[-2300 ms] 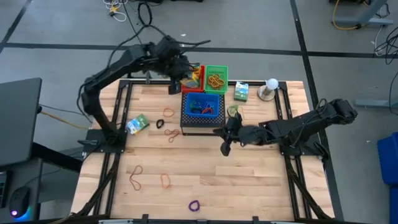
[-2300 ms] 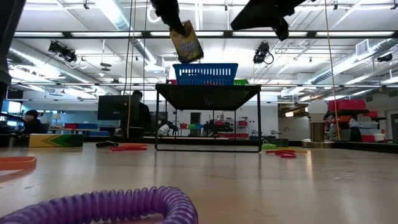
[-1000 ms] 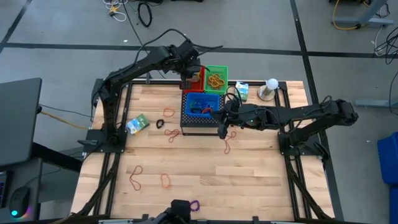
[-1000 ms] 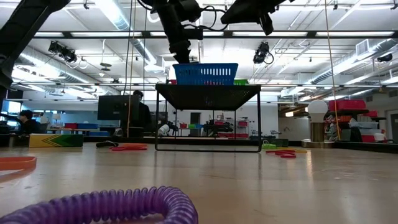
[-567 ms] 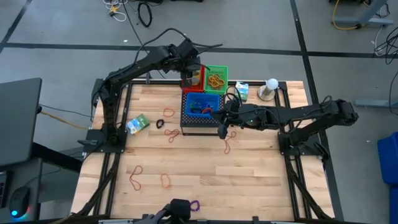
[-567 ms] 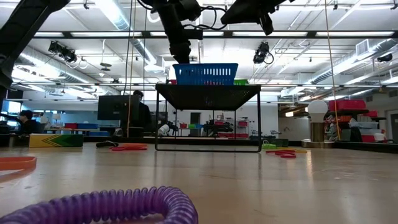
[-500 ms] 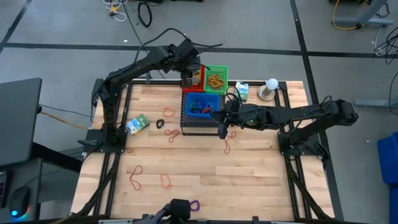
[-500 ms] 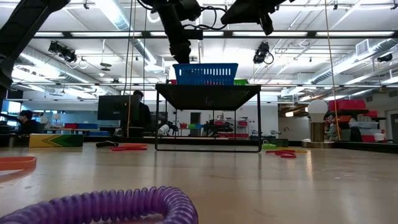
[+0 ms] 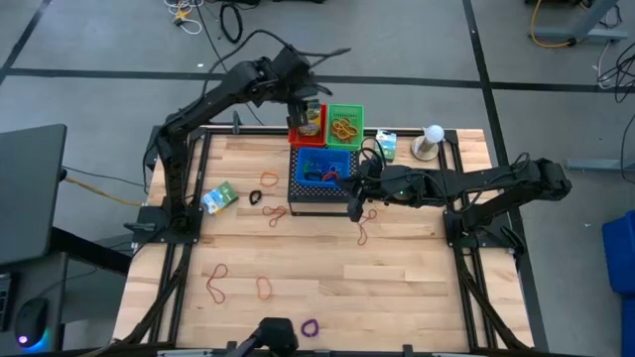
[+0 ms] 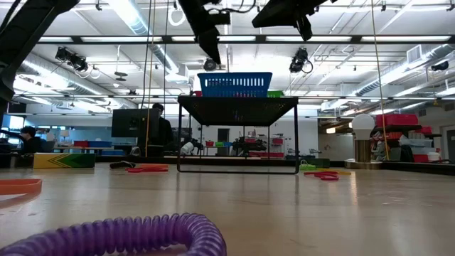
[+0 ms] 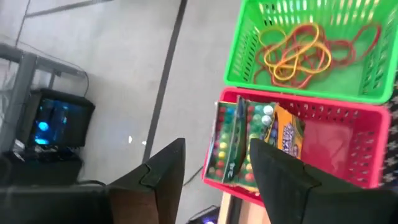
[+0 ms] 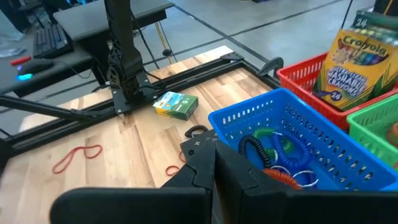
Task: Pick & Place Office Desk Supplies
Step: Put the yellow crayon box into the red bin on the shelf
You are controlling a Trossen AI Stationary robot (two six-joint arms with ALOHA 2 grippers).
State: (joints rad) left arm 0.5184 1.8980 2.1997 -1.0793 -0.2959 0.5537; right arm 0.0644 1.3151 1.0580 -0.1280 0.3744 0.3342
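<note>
My left gripper (image 9: 301, 97) (image 11: 217, 144) stands open above the red basket (image 11: 348, 155) at the table's far edge. A crayon box (image 11: 249, 146) stands on end inside that basket, leaning on its wall, clear of the fingers. My right gripper (image 9: 354, 208) (image 12: 214, 163) is shut and hovers by the blue basket's (image 12: 323, 149) near right corner, with nothing seen between its fingers. A red rubber band (image 9: 363, 235) lies on the table just below it. The green basket (image 11: 311, 50) holds several rubber bands.
The blue basket sits on a black perforated stand (image 9: 317, 203). Green-white boxes lie at the left (image 9: 218, 196) and far right (image 9: 385, 146), beside a white ball (image 9: 433, 134). Rubber bands (image 9: 215, 283) and a purple loop (image 9: 311, 326) are scattered over the near half.
My left gripper has moved above the red basket toward the far edge. The crayon box stays behind, standing in the basket.
</note>
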